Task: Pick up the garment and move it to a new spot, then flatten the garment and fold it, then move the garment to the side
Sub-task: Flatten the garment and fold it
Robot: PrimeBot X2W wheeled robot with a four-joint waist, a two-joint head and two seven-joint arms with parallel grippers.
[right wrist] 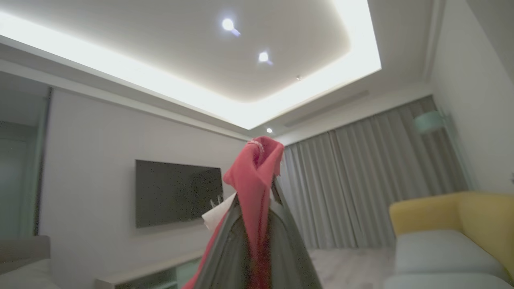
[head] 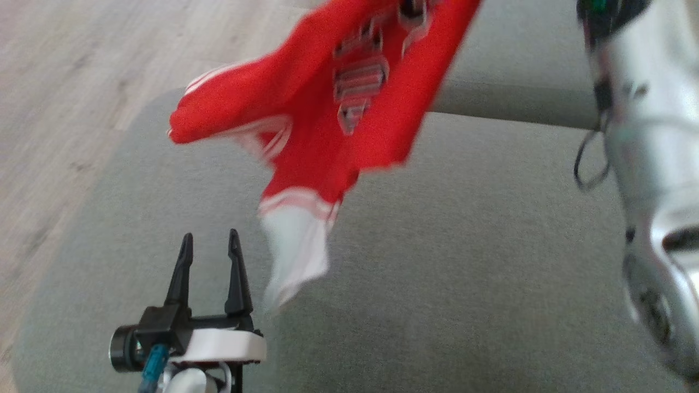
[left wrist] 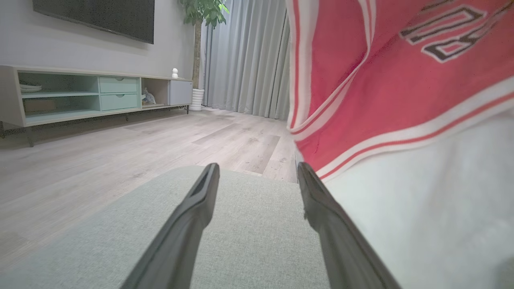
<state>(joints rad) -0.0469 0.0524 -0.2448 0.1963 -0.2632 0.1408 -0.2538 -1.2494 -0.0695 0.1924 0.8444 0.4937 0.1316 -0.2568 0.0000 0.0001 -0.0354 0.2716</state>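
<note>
The garment point(head: 338, 109) is a red jersey with white stripes, dark lettering and a white lower part. It hangs in the air over the grey cushion point(head: 464, 262), blurred. In the right wrist view my right gripper point(right wrist: 257, 188) points upward and is shut on a bunch of the red garment point(right wrist: 255, 172). The right arm point(head: 650, 164) rises along the right edge of the head view. My left gripper point(head: 210, 243) stands open and empty low over the cushion, just left of the garment's white hem. In the left wrist view the garment point(left wrist: 401, 100) hangs close beside the right finger point(left wrist: 321, 200).
The grey cushion's rounded far-left edge borders a pale wooden floor point(head: 65, 82). The left wrist view shows a low TV cabinet point(left wrist: 80, 96), a potted plant point(left wrist: 200, 16) and grey curtains point(left wrist: 249, 60). A yellow sofa point(right wrist: 453, 233) stands at the right in the right wrist view.
</note>
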